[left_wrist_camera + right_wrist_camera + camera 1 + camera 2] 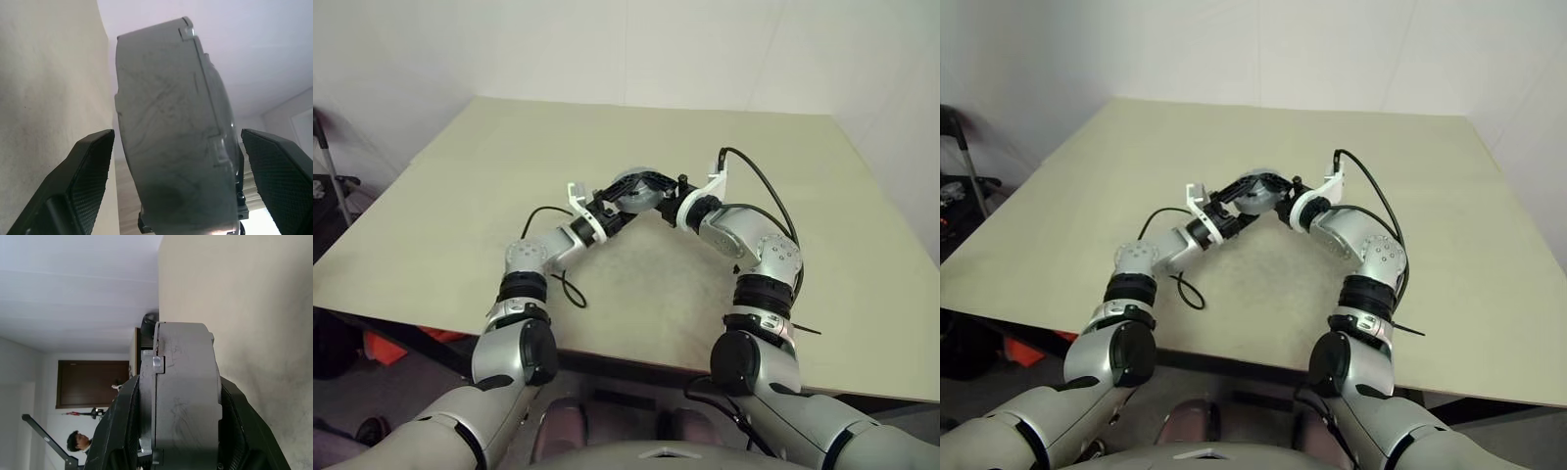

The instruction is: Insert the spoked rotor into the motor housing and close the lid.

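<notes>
Beige and bare, the bench (489,186) spreads toward a white wall, with both arms raised over its near middle. Nearest, the two forearms angle inward to meet above the surface. The right hand (171,431) is clamped on the motor housing (188,382), one finger on each flat face, holding the round grey body roughly flat, clear of the bench. The left hand (173,161) stands spread wide, its fingers (93,161) flanking the same housing without touching it, so it grips nothing. In the head views the housing (636,189) sits between the two hands, roughly mid-bench.

Judging by the seam along the rim, the lid (146,396) appears already seated against the housing, which suggests the rotor is inside; that cannot be confirmed, since no spokes or coils are exposed. What seems left is a final press or check, then setting the unit down.

The disc lies roughly level: its flat faces point up and down toward the fingers, its axis running roughly upright, its rim facing the hands.
</notes>
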Available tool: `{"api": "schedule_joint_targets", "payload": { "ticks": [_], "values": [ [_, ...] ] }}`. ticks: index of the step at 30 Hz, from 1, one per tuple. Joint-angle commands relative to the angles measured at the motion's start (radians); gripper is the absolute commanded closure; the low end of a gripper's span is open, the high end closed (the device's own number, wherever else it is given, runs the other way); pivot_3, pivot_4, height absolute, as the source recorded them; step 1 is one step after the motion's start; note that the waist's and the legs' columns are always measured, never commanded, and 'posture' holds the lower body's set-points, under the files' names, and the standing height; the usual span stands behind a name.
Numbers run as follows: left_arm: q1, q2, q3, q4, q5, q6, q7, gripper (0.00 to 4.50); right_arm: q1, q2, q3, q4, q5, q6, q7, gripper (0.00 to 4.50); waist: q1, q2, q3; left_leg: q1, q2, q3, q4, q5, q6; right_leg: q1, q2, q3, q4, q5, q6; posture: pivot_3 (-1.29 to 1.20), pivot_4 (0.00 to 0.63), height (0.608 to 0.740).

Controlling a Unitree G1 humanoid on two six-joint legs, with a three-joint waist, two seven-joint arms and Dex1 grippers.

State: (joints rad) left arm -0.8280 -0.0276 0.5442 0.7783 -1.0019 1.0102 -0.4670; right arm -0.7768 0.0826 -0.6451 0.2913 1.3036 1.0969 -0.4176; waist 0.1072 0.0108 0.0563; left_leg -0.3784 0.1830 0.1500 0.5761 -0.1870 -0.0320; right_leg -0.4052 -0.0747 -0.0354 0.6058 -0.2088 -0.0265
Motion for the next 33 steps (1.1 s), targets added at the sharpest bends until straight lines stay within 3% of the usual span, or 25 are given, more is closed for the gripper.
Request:
{"api": "schedule_joint_targets", "payload": {
  "ticks": [1, 12, 15, 19, 28, 33],
  "values": [
    [-0.032, 0.009, 0.015, -0.008, -0.013, -0.020, -0.019, 0.13, -0.019, -0.009, 0.020, -0.052, 0.068, -0.019, 0.017, 2.40, 0.000, 0.000, 0.000, 0.000, 0.000, 0.000, 0.000, 0.000, 0.000, 0.000, 0.000, 0.000, 0.000, 0.000, 0.000, 0.00, 0.000, 0.740],
    [-0.033, 0.019, 0.026, 0.033, 0.015, -0.068, -0.008, 0.13, -0.021, -0.024, 0.043, -0.045, 0.098, -0.044, 0.012, 2.40, 0.001, 0.000, 0.000, 0.000, 0.000, 0.000, 0.000, 0.000, 0.000, 0.000, 0.000, 0.000, 0.000, 0.000, 0.000, 0.00, 0.000, 0.740],
    [-0.035, 0.016, 0.016, 0.038, 0.029, -0.071, -0.009, 0.75, -0.020, -0.025, 0.049, -0.051, 0.105, -0.050, 0.010, 2.40, 0.002, 0.000, 0.000, 0.000, 0.000, 0.000, 0.001, 0.000, 0.000, 0.000, 0.000, 0.000, 0.000, 0.000, 0.000, 0.00, 0.000, 0.740],
    [-0.036, 0.014, 0.019, 0.033, 0.024, -0.055, -0.016, 2.12, -0.014, -0.024, 0.055, -0.064, 0.113, -0.055, 0.005, 2.40, 0.001, 0.000, 0.000, 0.000, 0.000, 0.000, 0.001, 0.000, 0.000, 0.000, 0.000, 0.000, 0.000, 0.000, 0.000, 0.00, 0.000, 0.740],
    [-0.043, 0.014, 0.040, 0.029, 0.004, -0.043, -0.022, 2.24, 0.000, -0.041, 0.082, -0.075, 0.087, -0.063, 0.041, 2.40, 0.002, 0.000, 0.000, -0.001, 0.000, 0.000, 0.001, 0.000, 0.000, 0.000, 0.000, 0.000, 0.000, 0.000, 0.000, 0.00, 0.000, 0.740],
    [-0.042, 0.021, 0.048, 0.035, 0.007, -0.062, -0.019, 2.24, 0.011, -0.057, 0.120, -0.100, 0.060, -0.073, 0.082, 0.83, 0.002, 0.000, 0.000, -0.001, 0.000, 0.000, 0.001, 0.000, 0.000, 0.000, 0.000, 0.000, 0.000, 0.000, 0.000, 0.00, 0.000, 0.740]
  ]
}}
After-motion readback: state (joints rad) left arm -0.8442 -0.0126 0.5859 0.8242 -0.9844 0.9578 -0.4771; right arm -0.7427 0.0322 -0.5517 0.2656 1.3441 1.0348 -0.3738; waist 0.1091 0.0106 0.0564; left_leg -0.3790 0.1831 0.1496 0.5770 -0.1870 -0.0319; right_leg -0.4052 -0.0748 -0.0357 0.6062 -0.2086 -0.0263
